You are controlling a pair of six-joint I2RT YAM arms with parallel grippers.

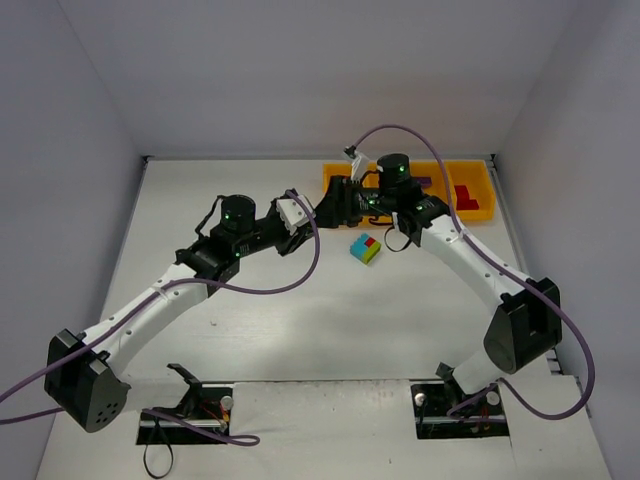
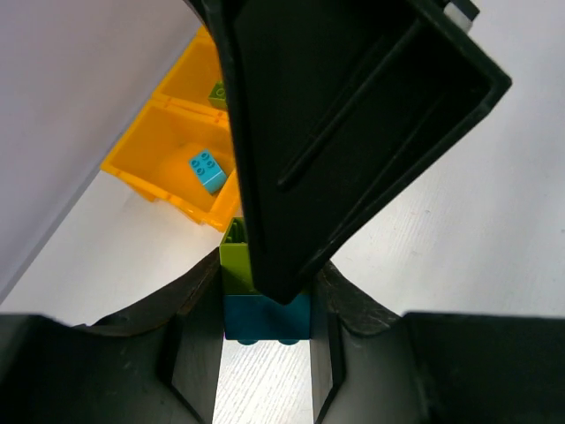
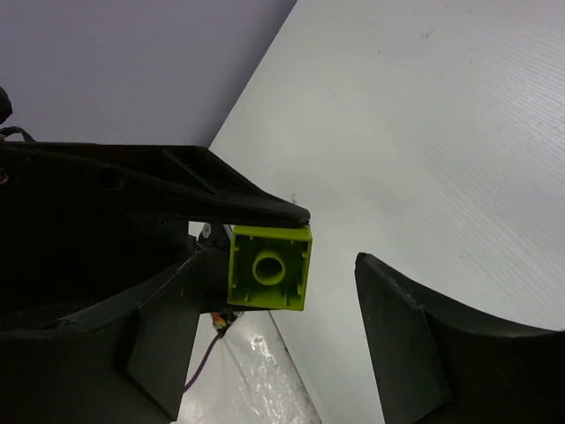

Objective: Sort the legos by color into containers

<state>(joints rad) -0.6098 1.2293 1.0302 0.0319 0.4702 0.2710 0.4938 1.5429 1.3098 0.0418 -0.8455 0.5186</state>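
My left gripper (image 2: 265, 305) is shut on a small stack, a lime green brick (image 2: 234, 265) joined to a teal brick (image 2: 265, 316), held above the table beside the left end of the orange-yellow tray (image 1: 340, 176). My right gripper (image 3: 281, 265) is open, and the lime brick (image 3: 269, 268) sits between its fingers, close to the left one and apart from the right one. In the top view the left gripper (image 1: 308, 225) and right gripper (image 1: 340, 200) meet tip to tip. A multicolour cluster (image 1: 365, 248) lies on the table. The tray holds a teal brick (image 2: 208, 170), a green brick (image 2: 218, 91), a purple brick (image 1: 425, 183) and a red brick (image 1: 463, 195).
The tray (image 2: 141, 163) stands against the back wall at the right. Grey walls enclose the table on the left, back and right. Purple cables loop off both arms above the table.
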